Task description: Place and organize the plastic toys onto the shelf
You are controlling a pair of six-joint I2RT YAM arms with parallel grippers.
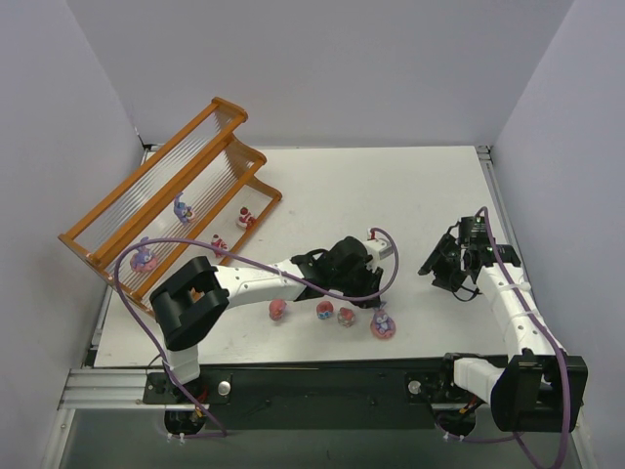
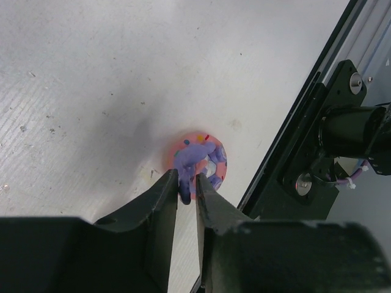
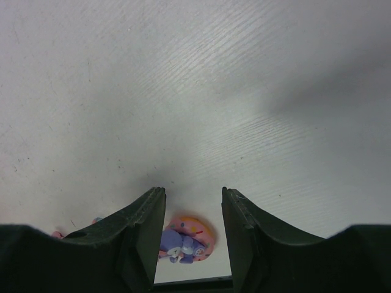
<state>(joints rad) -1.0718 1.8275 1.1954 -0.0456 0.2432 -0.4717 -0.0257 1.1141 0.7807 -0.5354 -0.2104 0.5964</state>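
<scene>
The shelf stands at the far left, and several toys sit on its tiers, among them a purple one, a red one and another purple one. Several more toys lie near the table's front: three small pink ones and a pink disc with a purple bear. My left gripper hovers behind them, its jaws closed to a narrow slit with the disc toy showing beyond the tips. My right gripper is open and empty, and the disc toy stands free far beyond it.
The black base rail runs along the table's near edge and also shows in the left wrist view. White walls close in the left, back and right sides. The left arm's purple cable loops over the table.
</scene>
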